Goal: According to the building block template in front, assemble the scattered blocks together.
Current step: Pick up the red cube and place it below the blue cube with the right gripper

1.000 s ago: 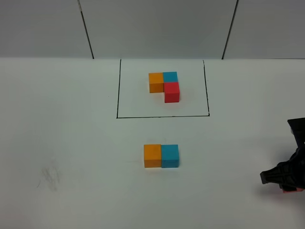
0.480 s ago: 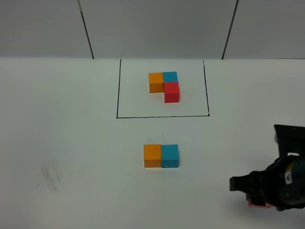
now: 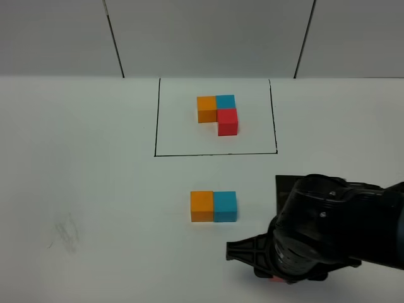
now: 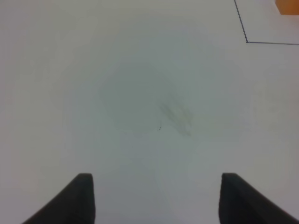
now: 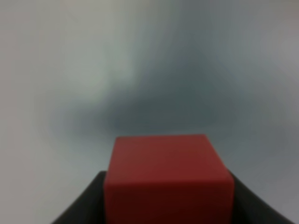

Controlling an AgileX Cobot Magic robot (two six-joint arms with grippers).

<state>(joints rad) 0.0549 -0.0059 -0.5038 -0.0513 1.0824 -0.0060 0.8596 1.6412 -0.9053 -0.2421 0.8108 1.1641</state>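
Two are joined: orange block point(image 3: 202, 206) and blue block point(image 3: 225, 206), beyond my right gripper point(image 5: 168, 210), whose jaws hold the red block point(image 5: 168, 177), apparently unplaced; left gripper point(image 4: 156, 198) gapes wide.

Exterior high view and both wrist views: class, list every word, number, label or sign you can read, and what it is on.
No readable text in any view.
The small matte orange cube, light blue cube and red cube are blank.
The thin black drawn rectangle is a plain outline.
The black right arm shows no legible label.
The white table has only a faint grey smudge.
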